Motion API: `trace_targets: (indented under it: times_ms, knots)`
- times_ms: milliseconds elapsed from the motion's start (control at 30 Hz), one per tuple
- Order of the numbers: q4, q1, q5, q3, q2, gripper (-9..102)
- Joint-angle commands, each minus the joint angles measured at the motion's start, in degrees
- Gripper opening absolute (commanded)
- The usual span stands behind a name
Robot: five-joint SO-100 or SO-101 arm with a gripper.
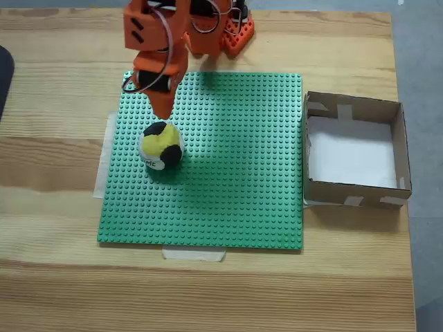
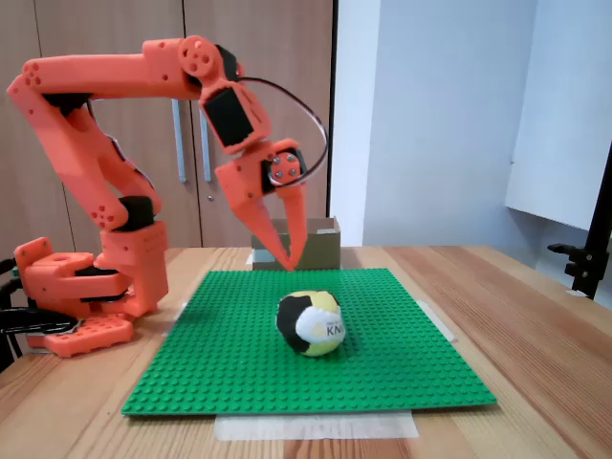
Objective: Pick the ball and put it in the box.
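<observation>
Table (image 1: 55, 277) of pale wood is seen carrying a green studded baseplate (image 1: 228, 187), taped at its edges, with the orange arm (image 2: 105, 191) based at the far edge in the top-down fixed view. The box (image 1: 400, 149), shallow brown cardboard with a white bottom and pale tape at its corners, is set just beside the baseplate's right edge in that view, and nothing is seen in it. The ball (image 1: 162, 145) is found on the baseplate's left half, well apart from the box. The gripper (image 2: 287, 260) is held above and just behind the ball, clear of it; the fingers (image 2: 293, 225) are seen drawn together to a point, clenched on nothing. The ball is judged light, soft and yielding, unlikely to slip; it would best be taken across its middle, from above, with the fingers spread first. A lumpy surface is shown, patched in yellow, black and white, with small black lettering.
</observation>
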Motion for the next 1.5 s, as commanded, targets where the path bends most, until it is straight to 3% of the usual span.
trace_targets:
  times_ms: [0, 433, 1167, 1467]
  knots:
    - [0.4, 0.4, 0.6, -4.9, -2.1, 1]
    - [-0.9, 1.8, 0.4, -7.6, -9.2, 2]
    - [-9.6, 5.3, -3.3, 2.5, -9.6, 2]
    - [-10.0, 6.3, -3.8, 2.9, -9.6, 16]
